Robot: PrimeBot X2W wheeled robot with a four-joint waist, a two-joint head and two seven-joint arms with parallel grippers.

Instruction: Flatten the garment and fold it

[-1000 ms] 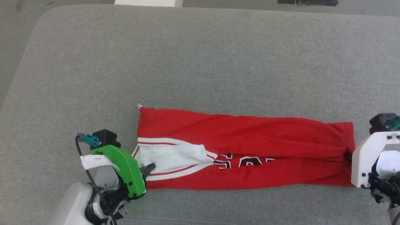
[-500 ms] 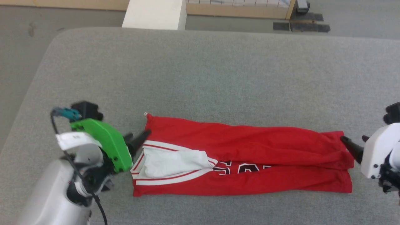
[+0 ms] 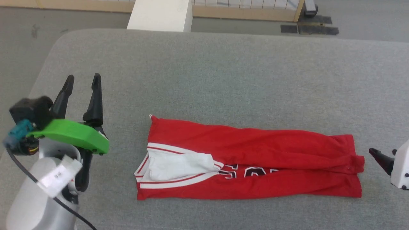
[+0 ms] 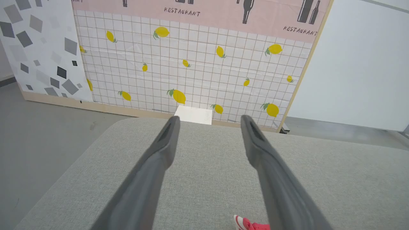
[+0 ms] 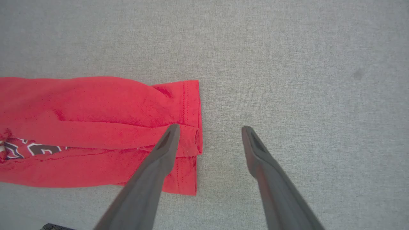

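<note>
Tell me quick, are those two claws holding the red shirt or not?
Left gripper: open, empty, clear of the garment.
Right gripper: open, empty, at the garment's hem end.

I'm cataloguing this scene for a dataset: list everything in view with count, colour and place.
garment: one, red with white sleeve, folded into a long strip on the table.
table: one, grey fabric, under the garment.
block: one, white, beyond the table's far edge.
lemon panel: one, white grid with yellow lemons, behind the block.
floor mats: a few, dark, past the table's far edge.
left gripper: one, dark fingers, open, left of the garment.
right gripper: one, dark fingers, open, off the garment's right end.
</note>
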